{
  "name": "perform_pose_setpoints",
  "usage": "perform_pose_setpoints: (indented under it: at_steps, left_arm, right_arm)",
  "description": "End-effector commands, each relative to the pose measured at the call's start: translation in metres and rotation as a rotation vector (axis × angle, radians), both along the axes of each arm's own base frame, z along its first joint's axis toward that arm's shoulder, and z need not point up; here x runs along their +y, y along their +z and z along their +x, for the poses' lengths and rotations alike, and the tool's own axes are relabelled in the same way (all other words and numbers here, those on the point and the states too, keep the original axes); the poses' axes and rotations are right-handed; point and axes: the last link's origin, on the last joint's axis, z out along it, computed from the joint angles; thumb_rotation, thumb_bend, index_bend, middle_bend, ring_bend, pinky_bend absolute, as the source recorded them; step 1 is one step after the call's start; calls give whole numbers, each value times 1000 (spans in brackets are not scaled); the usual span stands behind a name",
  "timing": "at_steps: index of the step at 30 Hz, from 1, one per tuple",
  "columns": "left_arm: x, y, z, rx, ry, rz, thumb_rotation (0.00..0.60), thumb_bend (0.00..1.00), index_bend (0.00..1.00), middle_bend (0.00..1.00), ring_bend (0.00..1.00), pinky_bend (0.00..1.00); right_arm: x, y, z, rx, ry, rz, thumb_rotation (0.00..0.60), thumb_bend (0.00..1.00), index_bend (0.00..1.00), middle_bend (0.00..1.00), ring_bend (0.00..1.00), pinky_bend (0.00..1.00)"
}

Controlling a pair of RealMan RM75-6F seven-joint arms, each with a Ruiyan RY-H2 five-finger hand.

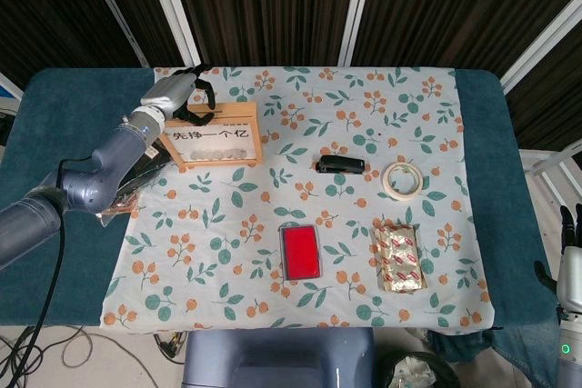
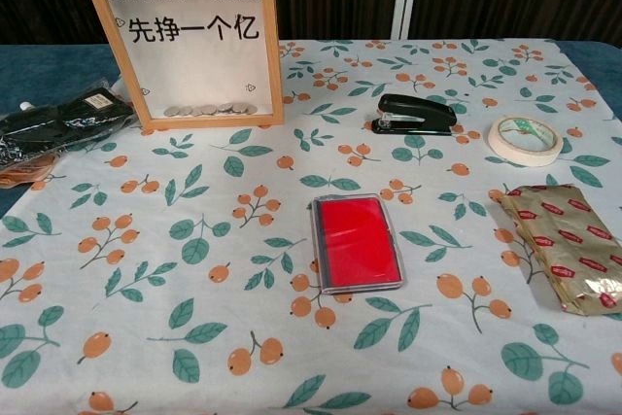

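The left robot hand [image 1: 178, 90] sits at the top back edge of the wooden coin frame [image 1: 214, 137], near its left corner. Its dark fingers [image 1: 205, 94] curl over the top rim and touch it, but I cannot tell if they really squeeze the frame or just rest on it. In the chest view only a dark bit of the hand pokes over the frame [image 2: 185, 41].

The frame stands up at the far left of the flowery cloth [image 1: 346, 97] on the surface. Its long side runs left to right, and its white face with the big letters points toward the robot. A row of coins [image 2: 209, 110] lies at the bottom inside.

It looks like the hand is at the grabbing step. A good next move would be to draw the hand away with care, so the frame does not tip over.

The right robot hand [image 1: 568, 265] hangs far off at the right edge, holding nothing; its fingers point up
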Motion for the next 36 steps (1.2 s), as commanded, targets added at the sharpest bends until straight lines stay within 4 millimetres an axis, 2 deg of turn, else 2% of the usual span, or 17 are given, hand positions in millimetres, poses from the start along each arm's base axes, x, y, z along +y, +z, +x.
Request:
perform_pose_setpoints:
  at_steps: [1,6,9,14,17,22,30,36]
  left_arm:
    - [-1,3,5,-16,-12,13,600,303,502,4,0,0]
    - [-6,18,18,-49,-80,85,600,357,535,15,0,0]
    - [-19,30,21,-61,-138,132,600,375,534,16,0,0]
    - [-45,46,13,-71,-203,196,600,382,535,22,0,0]
    - [-74,54,-8,-56,-234,242,600,382,530,26,0,0]
    - [-122,59,-58,13,-224,302,600,383,493,23,0,0]
    - [-196,53,-123,107,-206,419,600,382,364,8,0,0]
    - [-237,41,-160,242,-170,438,600,383,284,0,0,0]
  right_arm:
    - [0,0,0,-1,0,-1,600,300,0,0,0,0]
    - [0,0,0,-2,-1,-1,600,300,0,0,0,0]
    - [0,-1,-1,-1,-4,2,600,299,0,0,0,0]
    - [-1,-1,-2,-1,-11,0,600,300,0,0,0,0]
    - [-1,1,-3,-4,-13,-6,600,300,0,0,0,0]
    - [-2,2,-5,-9,-15,-7,600,300,0,0,0,0]
    - [-2,-4,-1,-37,14,46,600,300,0,0,0,0]
    - [0,-8,7,-67,80,115,600,300,0,0,0,0]
